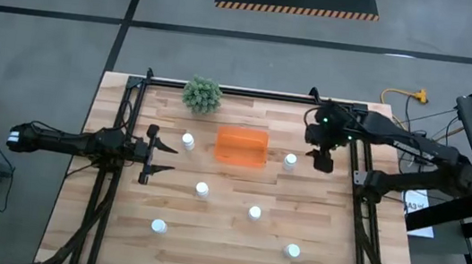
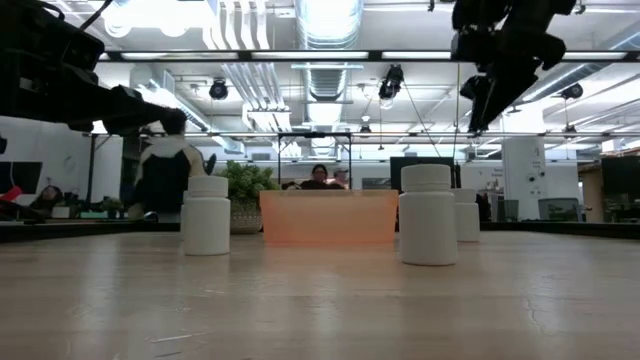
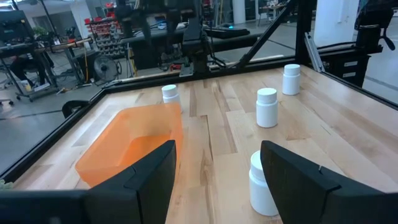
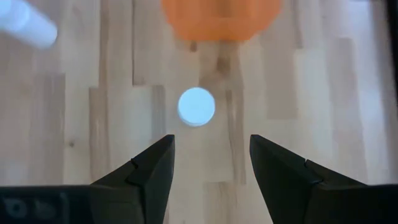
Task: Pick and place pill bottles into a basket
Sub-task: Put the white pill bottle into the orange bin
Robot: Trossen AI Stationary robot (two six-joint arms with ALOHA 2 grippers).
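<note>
Bottle [image 4: 196, 106] upright, cap up, below spread right end effector [image 4: 211, 163]

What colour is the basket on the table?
Bright orange; the basket shows best in the high view, mid-table.

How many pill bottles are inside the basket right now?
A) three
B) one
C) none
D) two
C: the high view shows the orange basket holding nothing, with all six bottles standing on the table around it, the nearest one just off the basket's right side below the open right gripper.
</note>
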